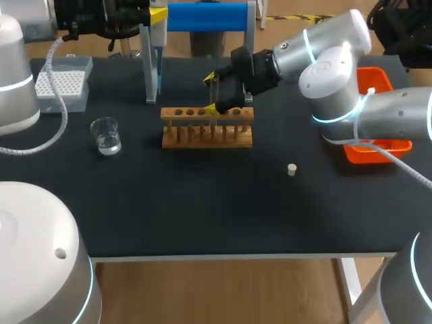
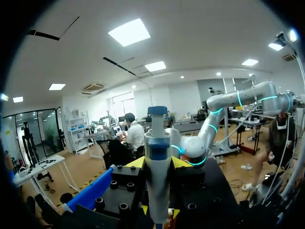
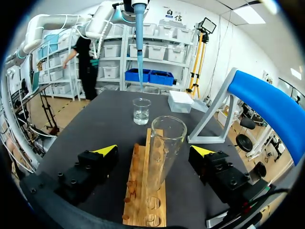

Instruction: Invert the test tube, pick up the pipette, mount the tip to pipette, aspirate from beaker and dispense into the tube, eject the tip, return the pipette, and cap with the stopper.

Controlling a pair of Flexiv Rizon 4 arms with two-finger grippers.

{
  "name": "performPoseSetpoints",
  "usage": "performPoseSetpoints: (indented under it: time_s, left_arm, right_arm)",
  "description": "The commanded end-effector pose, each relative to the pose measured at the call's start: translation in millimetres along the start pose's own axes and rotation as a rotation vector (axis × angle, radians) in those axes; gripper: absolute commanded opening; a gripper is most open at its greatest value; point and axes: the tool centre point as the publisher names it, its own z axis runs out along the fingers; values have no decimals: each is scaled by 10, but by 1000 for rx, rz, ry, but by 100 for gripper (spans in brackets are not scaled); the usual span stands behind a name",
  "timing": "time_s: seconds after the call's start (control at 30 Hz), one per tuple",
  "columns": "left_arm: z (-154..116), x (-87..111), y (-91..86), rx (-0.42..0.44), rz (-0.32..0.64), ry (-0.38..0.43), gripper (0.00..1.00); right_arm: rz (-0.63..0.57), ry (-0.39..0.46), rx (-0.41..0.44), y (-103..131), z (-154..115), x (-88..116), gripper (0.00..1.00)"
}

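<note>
1. The right gripper (image 3: 153,151) is at the wooden rack (image 3: 143,191), its two yellow-tipped fingers (image 3: 106,150) spread wide apart.
2. The test tube (image 3: 163,143) stands upright in a rack hole, open mouth up. It sits between the right fingers, and neither one touches the glass; there is a clear gap on each side.
3. In the head view the right arm comes in from the right, and its gripper (image 1: 214,93) hangs over the right part of the rack (image 1: 207,128).
4. The left gripper (image 2: 158,164) is raised at the back of the table, its jaws clamped on the pipette (image 2: 157,138), which hangs nose down above the table (image 1: 202,202).
5. The beaker (image 1: 106,135) holds clear liquid and stands left of the rack, well apart from it.
6. The tip box (image 1: 62,82) lies behind the beaker, near the table's left back corner.
7. The stopper (image 1: 291,169) lies alone on the table, in front of the rack and to its right.
</note>
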Motion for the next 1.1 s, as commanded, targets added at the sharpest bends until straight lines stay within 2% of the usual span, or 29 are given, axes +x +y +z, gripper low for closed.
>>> performPoseSetpoints:
  time_s: [0.03,0.43,0.63,0.9,1.1]
  left_arm:
    - [-10,1,-10,-1,-1,1,0]
    - [-10,1,-10,-1,-1,1,0]
    - [332,-8,-229,-10,-16,79,0]
    - [716,-8,-427,8,-33,146,0]
    - [858,-32,-532,14,-21,175,0]
  right_arm:
    - [0,3,3,4,-10,-5,100]
    - [0,3,3,4,-10,-5,100]
    - [0,3,3,4,-10,-5,100]
    - [0,3,3,4,-10,-5,100]
    - [0,3,3,4,-10,-5,100]
